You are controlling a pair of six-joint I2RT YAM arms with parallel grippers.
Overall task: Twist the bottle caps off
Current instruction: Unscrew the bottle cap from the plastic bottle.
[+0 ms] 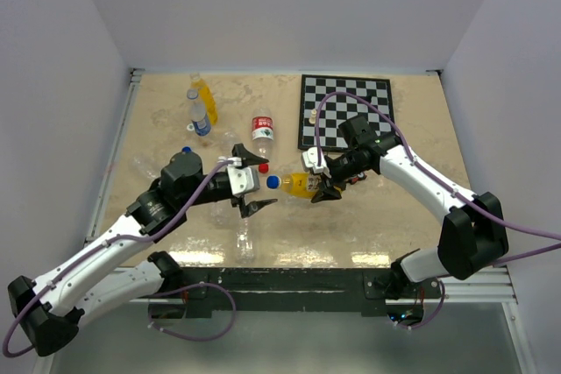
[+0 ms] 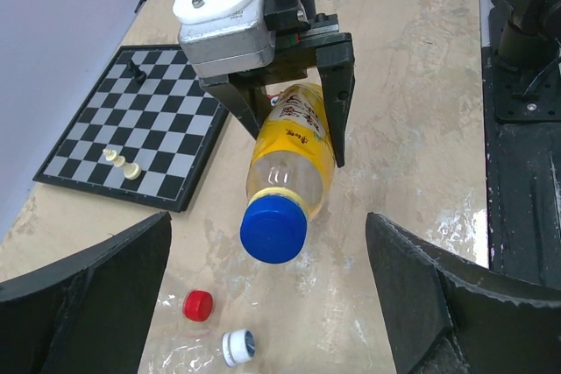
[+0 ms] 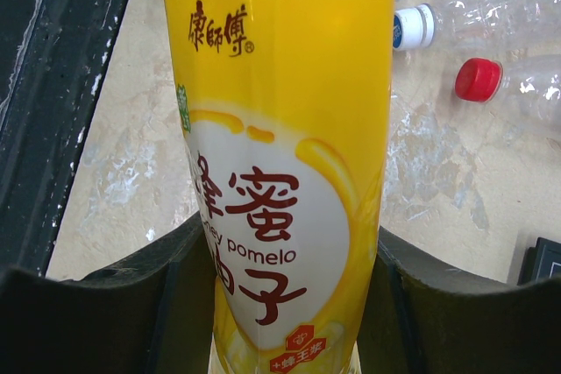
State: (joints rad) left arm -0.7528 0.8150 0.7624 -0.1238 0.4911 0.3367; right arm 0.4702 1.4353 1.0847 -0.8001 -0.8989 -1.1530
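Note:
My right gripper (image 1: pixel 321 183) is shut on an orange-yellow bottle (image 1: pixel 299 185), holding it sideways above the table. Its blue cap (image 1: pixel 273 183) points at my left gripper (image 1: pixel 255 187). In the left wrist view the blue cap (image 2: pixel 273 227) hangs just ahead of my open left gripper (image 2: pixel 267 304) and nothing touches it. In the right wrist view the labelled bottle (image 3: pixel 280 129) fills the gap between the fingers (image 3: pixel 105 304). Another orange-yellow bottle (image 1: pixel 203 92) and a clear bottle with a blue-and-white label (image 1: pixel 199 116) are at the back left.
A chessboard (image 1: pixel 346 111) with a few pieces lies at the back right. A red-labelled clear bottle (image 1: pixel 263 133) lies mid-table. Clear bottles with a red cap (image 2: pixel 198 305) and a white cap (image 2: pixel 237 347) lie under the left gripper.

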